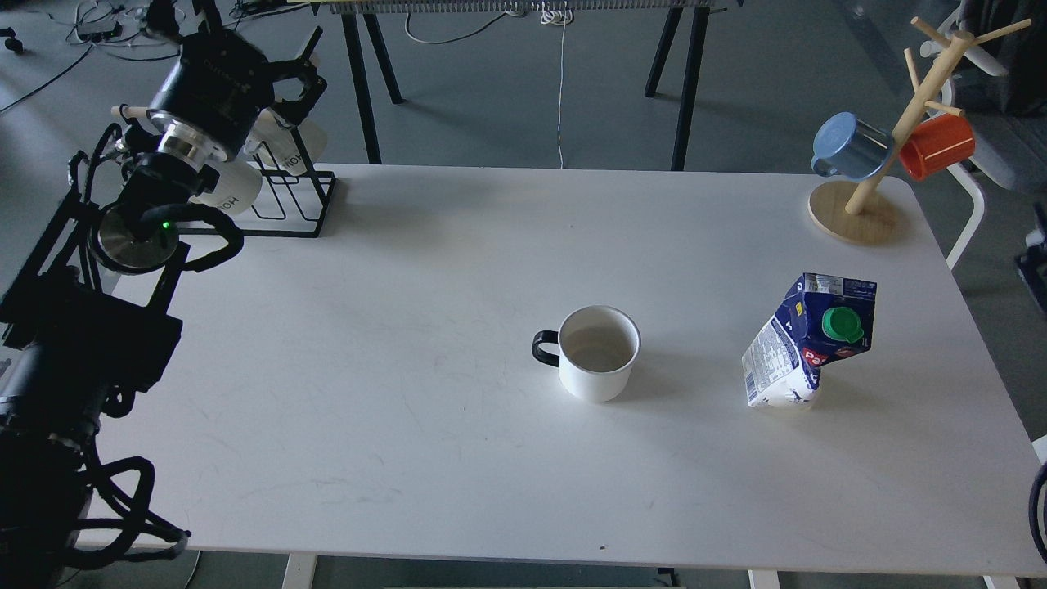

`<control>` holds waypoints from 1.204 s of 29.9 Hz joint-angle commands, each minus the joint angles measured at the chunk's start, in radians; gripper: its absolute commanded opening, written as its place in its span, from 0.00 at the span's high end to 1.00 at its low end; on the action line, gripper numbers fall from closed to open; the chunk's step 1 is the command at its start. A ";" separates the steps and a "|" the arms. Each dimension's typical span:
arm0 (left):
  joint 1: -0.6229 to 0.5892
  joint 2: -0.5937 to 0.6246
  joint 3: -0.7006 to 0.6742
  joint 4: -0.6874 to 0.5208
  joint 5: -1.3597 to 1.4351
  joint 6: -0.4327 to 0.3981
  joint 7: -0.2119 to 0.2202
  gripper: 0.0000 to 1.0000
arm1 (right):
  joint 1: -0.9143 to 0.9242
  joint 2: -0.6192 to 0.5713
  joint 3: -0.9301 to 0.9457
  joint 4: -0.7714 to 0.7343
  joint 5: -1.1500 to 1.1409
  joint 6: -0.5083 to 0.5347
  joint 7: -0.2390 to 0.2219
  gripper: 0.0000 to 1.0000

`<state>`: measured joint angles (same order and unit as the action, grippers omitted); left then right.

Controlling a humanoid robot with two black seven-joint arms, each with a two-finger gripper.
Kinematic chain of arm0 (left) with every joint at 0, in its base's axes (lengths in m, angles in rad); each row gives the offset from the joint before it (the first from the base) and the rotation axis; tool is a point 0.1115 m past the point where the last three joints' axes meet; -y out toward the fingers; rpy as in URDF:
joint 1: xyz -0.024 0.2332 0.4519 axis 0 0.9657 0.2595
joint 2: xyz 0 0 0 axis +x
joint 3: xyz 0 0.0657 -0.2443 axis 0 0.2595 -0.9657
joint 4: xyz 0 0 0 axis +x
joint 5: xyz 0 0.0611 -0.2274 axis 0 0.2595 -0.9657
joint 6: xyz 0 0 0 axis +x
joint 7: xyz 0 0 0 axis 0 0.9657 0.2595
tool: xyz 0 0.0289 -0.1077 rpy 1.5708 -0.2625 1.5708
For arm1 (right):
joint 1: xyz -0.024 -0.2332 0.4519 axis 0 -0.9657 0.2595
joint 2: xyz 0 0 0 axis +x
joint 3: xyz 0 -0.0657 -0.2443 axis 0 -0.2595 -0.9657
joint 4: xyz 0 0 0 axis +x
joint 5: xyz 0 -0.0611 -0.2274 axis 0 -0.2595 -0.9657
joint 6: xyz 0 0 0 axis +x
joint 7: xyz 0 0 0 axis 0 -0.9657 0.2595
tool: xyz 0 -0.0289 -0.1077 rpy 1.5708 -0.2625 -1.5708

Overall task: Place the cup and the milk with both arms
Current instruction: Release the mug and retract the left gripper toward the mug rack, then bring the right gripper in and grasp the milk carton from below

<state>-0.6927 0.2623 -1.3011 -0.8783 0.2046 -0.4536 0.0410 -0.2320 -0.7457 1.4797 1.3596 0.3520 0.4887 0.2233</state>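
Here the cup (599,353) stands upright near the middle of the white table (409,368), handle pointing left, with the milk (810,343) well apart to its right, dented and leaning. The left gripper (298,74) is raised over the black rack (286,200) at the far left corner; its jaws are open. The right gripper is out of view. I'd approach the cup from the handle side, and grip the carton low, where it seems least crumpled

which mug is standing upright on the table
The white mug with the black handle, mid-table. The blue mug and orange-red mug hang on the wooden tree.
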 commanded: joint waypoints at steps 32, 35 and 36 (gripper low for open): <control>0.018 0.064 0.014 0.004 -0.002 -0.007 0.002 0.00 | -0.104 0.457 -0.269 0.070 -0.212 0.000 -0.009 0.07; 0.018 0.064 0.014 0.004 -0.001 -0.007 0.002 0.01 | -0.067 0.482 -0.268 0.038 -0.211 0.000 -0.009 0.08; 0.019 0.066 0.014 0.004 -0.001 -0.005 0.002 0.00 | -0.061 0.492 -0.268 0.032 -0.211 0.000 -0.007 0.08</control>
<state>-0.6750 0.3267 -1.2870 -0.8745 0.2025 -0.4598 0.0430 -0.3198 -0.2776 1.2117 1.4134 0.1401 0.4887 0.2148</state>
